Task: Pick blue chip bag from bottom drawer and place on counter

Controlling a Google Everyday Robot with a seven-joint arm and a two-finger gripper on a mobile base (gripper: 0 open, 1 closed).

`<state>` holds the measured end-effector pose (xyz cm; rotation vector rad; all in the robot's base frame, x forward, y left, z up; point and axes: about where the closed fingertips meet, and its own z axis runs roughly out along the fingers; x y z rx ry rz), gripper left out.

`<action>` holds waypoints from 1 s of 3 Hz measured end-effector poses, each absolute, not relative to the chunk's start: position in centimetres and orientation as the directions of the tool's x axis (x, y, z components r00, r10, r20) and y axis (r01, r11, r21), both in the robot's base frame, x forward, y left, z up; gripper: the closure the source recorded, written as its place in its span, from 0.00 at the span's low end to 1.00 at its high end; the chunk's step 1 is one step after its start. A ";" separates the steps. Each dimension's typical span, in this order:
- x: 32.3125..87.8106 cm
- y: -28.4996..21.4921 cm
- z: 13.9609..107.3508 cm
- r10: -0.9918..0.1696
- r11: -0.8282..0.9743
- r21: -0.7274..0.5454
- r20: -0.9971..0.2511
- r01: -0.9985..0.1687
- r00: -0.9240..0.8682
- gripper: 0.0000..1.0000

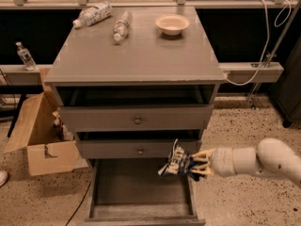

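The blue chip bag (176, 163) is a crinkled navy bag with white lettering, held in the air above the right side of the open bottom drawer (141, 192), just below the middle drawer's front. My gripper (196, 164) reaches in from the right on a white arm and is shut on the bag's right end. The drawer's flat grey floor is bare. The counter (136, 55) is the grey cabinet top above, well above the bag.
Two clear plastic bottles (91, 14) (121, 26) and a pale bowl (172, 24) lie on the counter's back part. An open cardboard box (37, 135) stands left of the cabinet. A small bottle (24, 55) stands on the left ledge. Speckled floor lies on both sides.
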<state>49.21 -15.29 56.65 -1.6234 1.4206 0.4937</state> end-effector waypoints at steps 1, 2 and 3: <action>51.2 -15.9 66.8 -0.622 0.065 -0.426 -0.725 -0.903 0.297 1.00; 54.0 -15.8 75.5 -0.680 0.080 -0.479 -0.668 -0.874 0.304 1.00; 54.0 -15.8 75.6 -0.679 0.080 -0.479 -0.668 -0.874 0.304 1.00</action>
